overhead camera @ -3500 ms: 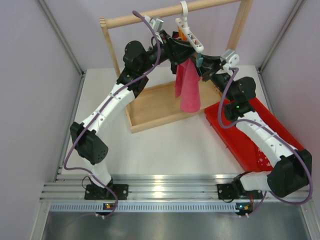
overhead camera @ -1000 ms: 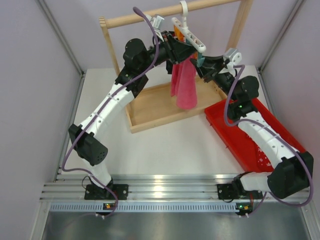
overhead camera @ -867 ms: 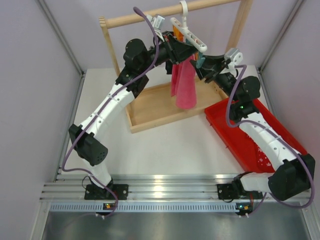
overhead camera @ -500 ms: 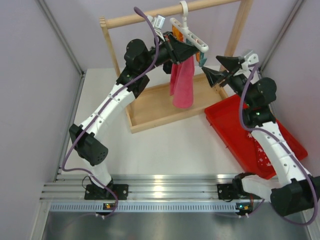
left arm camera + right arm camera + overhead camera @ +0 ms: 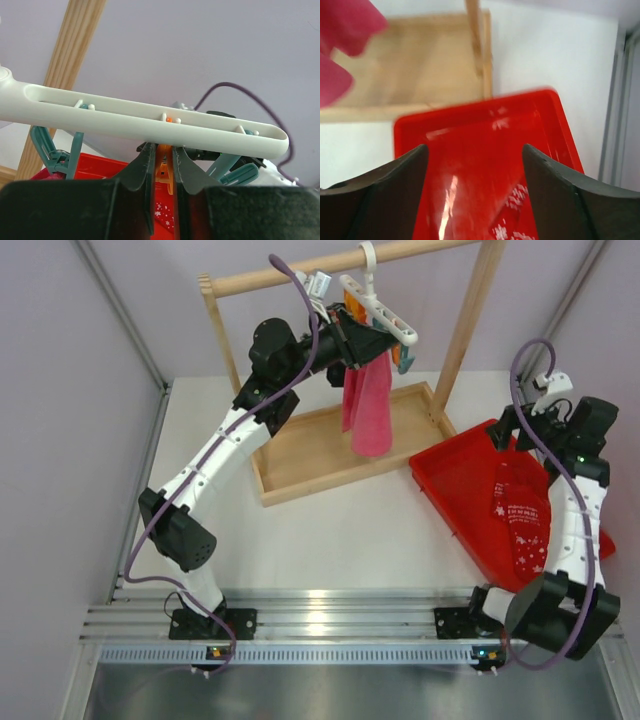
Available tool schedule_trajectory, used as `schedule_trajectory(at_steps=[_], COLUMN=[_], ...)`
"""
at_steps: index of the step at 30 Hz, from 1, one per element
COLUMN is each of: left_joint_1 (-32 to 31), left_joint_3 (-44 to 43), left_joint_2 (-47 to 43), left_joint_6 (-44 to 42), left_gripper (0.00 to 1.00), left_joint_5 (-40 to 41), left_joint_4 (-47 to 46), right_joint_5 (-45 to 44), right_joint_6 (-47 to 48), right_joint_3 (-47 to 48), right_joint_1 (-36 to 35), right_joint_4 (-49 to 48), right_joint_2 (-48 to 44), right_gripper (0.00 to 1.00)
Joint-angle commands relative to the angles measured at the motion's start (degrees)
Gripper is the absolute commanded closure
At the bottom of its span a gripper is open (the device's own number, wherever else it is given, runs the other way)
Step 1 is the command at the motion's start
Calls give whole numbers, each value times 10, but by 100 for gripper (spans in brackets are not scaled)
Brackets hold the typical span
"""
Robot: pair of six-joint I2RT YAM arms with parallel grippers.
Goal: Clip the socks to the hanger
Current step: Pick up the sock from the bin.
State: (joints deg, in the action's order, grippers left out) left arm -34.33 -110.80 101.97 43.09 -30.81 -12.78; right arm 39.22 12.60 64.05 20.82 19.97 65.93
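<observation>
The white hanger [image 5: 380,312] hangs by its hook from the wooden rail, with a pink cloth [image 5: 368,408] dangling under it. My left gripper [image 5: 362,340] is up at the hanger. In the left wrist view this gripper [image 5: 161,148] is shut on an orange clip [image 5: 165,172] just under the white hanger bar [image 5: 150,125], with teal clips [image 5: 55,155] on either side. The red socks [image 5: 520,512] with white print lie in the red tray [image 5: 455,485]. My right gripper [image 5: 507,432] hovers open above that tray; its own view shows the right gripper [image 5: 474,150] empty, with a sock [image 5: 520,222] below.
The wooden rail frame [image 5: 300,272] stands on a shallow wooden base [image 5: 310,455] at the back of the white table. Its right post [image 5: 462,325] rises between the hanger and the tray. Grey walls close in on both sides.
My right arm has drawn back from the hanger to the right, over the red tray, and its gripper has opened. The left gripper has stayed at the orange clip.
</observation>
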Motion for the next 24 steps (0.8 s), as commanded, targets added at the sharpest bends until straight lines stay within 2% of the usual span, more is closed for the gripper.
schedule_trajectory(at_steps=[1,2,3,5,6,7,14,18,24], left_joint_1=[8,8,8,8,8,8,8,8,8], left_joint_3=[-4,-3,0,4,4,5,2,21,34], left_joint_2=[2,2,0,0,-2,-1,0,-9,-14], left_joint_6=[-16,-19,-20,-21,-22,-21,-21,-20,-21], left_gripper=[100,100,100,100,100,100,100,100,100], left_joint_5=[36,36,37,37,37,36,39,33,27], left_joint_4=[-5,-4,-4,-3,-2,-2,-2,-11,-16], right_joint_5=[-25,-44,-58,-101,-112,-126,-227,-241,-250], right_joint_6=[113,118,120,119,113,112,125,132,115], right_joint_3=[39,40,39,35,31,31,-23,-52,-43], right_joint_1=[47,54,60,64,64,64,70,77,86], right_joint_4=[148,150,149,138,128,127,126,98,69], right_joint_2=[55,67,76,103,117,122,135,152,198], right_gripper=[25,29,38,46,54,55,54,49,48])
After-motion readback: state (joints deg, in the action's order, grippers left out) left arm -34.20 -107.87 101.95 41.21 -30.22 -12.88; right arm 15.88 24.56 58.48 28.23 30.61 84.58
